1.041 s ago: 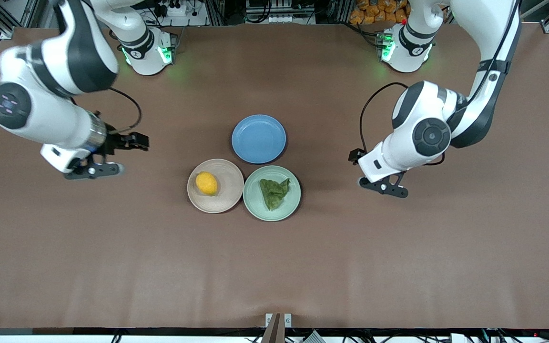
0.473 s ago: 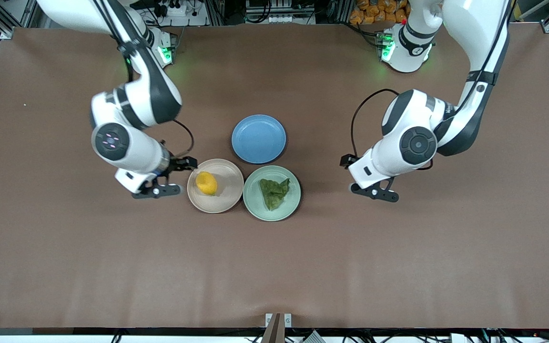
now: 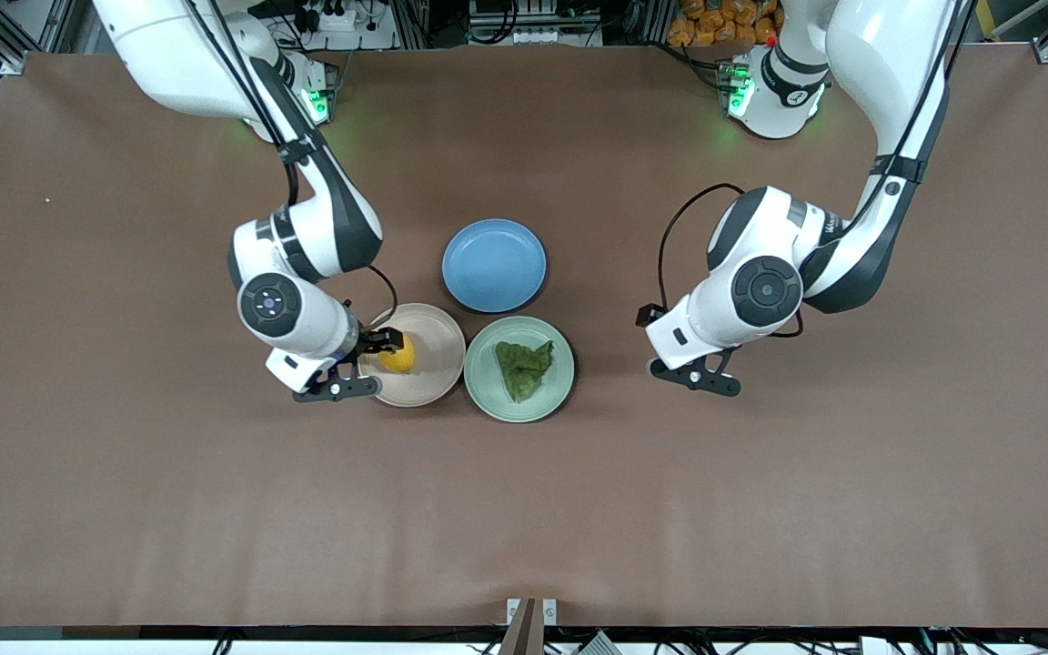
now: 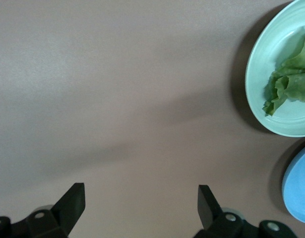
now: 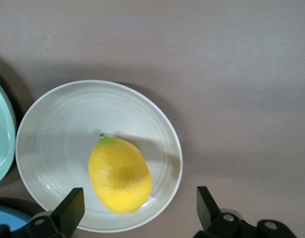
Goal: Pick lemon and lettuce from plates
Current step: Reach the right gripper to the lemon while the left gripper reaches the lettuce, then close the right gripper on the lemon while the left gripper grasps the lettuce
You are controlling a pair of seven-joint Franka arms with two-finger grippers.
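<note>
Lettuce (image 3: 524, 367) on green plate (image 3: 488, 393), lemon (image 3: 398, 357) on beige plate (image 3: 428, 377) just beside it, right gripper (image 3: 377, 347) fingers apart over lemon, left gripper (image 3: 670, 350) fingers apart over bare table (image 3: 760, 473) near green plate, blue plate (image 3: 493, 265) farthest.

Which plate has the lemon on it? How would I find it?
Find the three round plates mid-table. The blue plate is empty and the green plate holds lettuce. Beside it, toward the right arm's end, the beige plate holds the yellow lemon.
</note>
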